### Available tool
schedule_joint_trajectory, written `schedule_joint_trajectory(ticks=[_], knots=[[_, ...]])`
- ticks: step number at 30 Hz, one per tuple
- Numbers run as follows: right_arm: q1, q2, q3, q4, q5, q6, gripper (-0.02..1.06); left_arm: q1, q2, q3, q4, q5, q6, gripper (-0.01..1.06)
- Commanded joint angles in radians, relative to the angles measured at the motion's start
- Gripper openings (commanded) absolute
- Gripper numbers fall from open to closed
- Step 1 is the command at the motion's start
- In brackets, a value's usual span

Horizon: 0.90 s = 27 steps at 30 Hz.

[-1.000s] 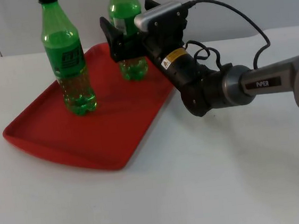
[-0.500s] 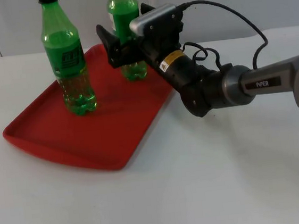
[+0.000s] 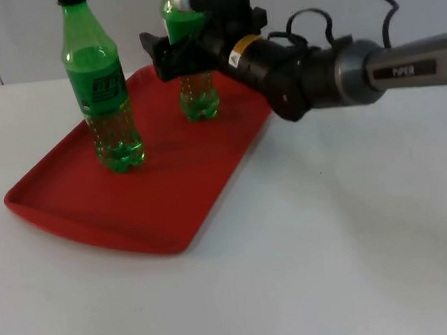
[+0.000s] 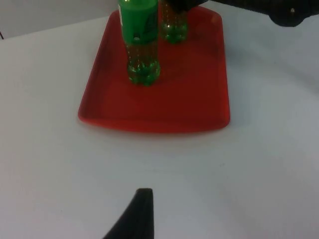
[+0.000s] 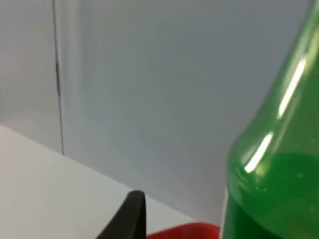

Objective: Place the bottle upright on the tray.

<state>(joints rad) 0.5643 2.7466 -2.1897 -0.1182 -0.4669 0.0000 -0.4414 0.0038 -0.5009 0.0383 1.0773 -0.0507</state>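
The right gripper (image 3: 165, 52) hangs over the far end of the flat red plastic tray (image 3: 68, 212), its black fingers (image 3: 153, 49) spread wide on either side of the green clear plastic bottle at the back of the tray (image 3: 199, 98). They sit level with the bottle's middle, and whether they touch it cannot be told. In the right wrist view the bottle's green shoulder (image 5: 279, 164) rises close beside one black fingertip (image 5: 127, 219), with a gap between them. That bottle stands upright on the tray, near its far edge. A second green plastic bottle with a black cap (image 3: 102, 92) stands upright nearer the tray's middle, well apart from the gripper. The tray lies on the white table top (image 3: 335, 244). The left arm waits back from the tray, its fingertip (image 4: 137, 216) over bare table; how far those fingers are parted cannot be told.
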Motion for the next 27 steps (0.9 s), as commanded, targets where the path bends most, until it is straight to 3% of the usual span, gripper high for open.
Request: schedule_joint_trajectory(ticks=[1,4,5,6,8,10,12,13,16,20,27], knots=[[0.006,-0.03,-0.001,0.014,0.081,-0.015,1.05,-0.006,-0.004,0.005,-0.004,-0.003,0.002,1.05],[0.006,-0.076,-0.001,0.072,0.266,-0.015,1.05,-0.006,-0.004,0.005,-0.004,-0.003,0.002,1.05],[0.006,-0.076,-0.001,0.072,0.266,-0.015,1.05,-0.006,-0.004,0.005,-0.004,-0.003,0.002,1.05],[0.006,-0.104,-0.001,0.07,0.385,-0.015,1.05,-0.006,-0.004,0.005,-0.004,-0.003,0.002,1.05],[0.006,-0.129,-0.001,0.068,0.478,-0.015,1.05,-0.006,-0.004,0.005,-0.004,-0.003,0.002,1.05],[0.006,-0.17,-0.001,0.068,0.637,-0.015,1.05,-0.006,-0.004,0.005,-0.004,-0.003,0.002,1.05],[0.006,-0.18,-0.001,0.068,0.659,-0.015,1.05,-0.006,-0.004,0.005,-0.004,-0.003,0.002,1.05],[0.007,-0.202,-0.001,0.068,0.767,-0.015,1.05,-0.006,-0.004,0.005,-0.004,-0.003,0.002,1.05],[0.008,-0.238,0.001,0.072,0.925,-0.015,1.05,-0.006,-0.004,0.005,-0.004,-0.003,0.002,1.05],[0.017,-0.282,0.031,0.077,1.004,-0.015,1.05,-0.006,-0.004,0.005,-0.004,-0.003,0.002,1.05],[0.049,-0.441,0.203,0.061,1.014,-0.023,1.05,-0.006,-0.004,0.005,-0.004,-0.003,0.002,1.05]])
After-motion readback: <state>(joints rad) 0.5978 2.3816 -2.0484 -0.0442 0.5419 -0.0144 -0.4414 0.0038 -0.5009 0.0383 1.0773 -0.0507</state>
